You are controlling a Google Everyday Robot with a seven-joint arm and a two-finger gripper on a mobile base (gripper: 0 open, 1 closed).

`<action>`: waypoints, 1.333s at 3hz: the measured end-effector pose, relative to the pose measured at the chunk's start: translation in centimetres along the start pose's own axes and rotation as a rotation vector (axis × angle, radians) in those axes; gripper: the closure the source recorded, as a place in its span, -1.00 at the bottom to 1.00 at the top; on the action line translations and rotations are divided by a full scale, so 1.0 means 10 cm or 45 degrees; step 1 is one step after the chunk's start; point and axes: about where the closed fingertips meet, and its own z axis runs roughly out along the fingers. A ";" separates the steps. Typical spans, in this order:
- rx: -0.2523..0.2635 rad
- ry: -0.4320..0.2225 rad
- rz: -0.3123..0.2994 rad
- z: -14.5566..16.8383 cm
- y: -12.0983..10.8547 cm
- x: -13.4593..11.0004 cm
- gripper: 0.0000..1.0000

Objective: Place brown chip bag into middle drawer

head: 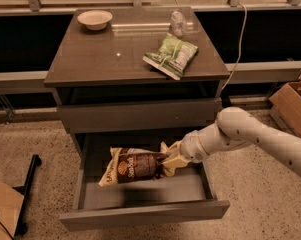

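Brown crinkly foil fills the middle of my view: the brown chip bag (132, 166) hangs lengthwise over the tray of the middle drawer (145, 215), which stands pulled out beneath the desk (90, 59). My claw (168, 160) is clenched on the bag's right end. There the cream of the bag's end and the pale claw run together, so I cannot make out where one stops and the other starts. A dark shadow lies on the tray floor under the bag; whether its lower left corner touches the tray I cannot tell. The back of the drawer is lost in the dark under the closed upper drawer front (140, 115). My white arm (250, 139) comes in from the right and is cut off at the edge of view. On the desk lie a green bag (171, 56), a pale bowl (95, 19) and, at the back, a clear crumpled thing (177, 23) too hazy to name. A cardboard box (292, 104) is cut off at the right edge.
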 end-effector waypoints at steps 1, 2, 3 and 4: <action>-0.046 -0.021 0.083 0.23 -0.09 0.54 1.00; -0.092 -0.032 0.164 0.45 -0.21 1.05 0.68; -0.104 -0.039 0.183 0.53 -0.22 1.14 0.21; -0.110 -0.040 0.184 0.55 -0.22 1.15 -0.25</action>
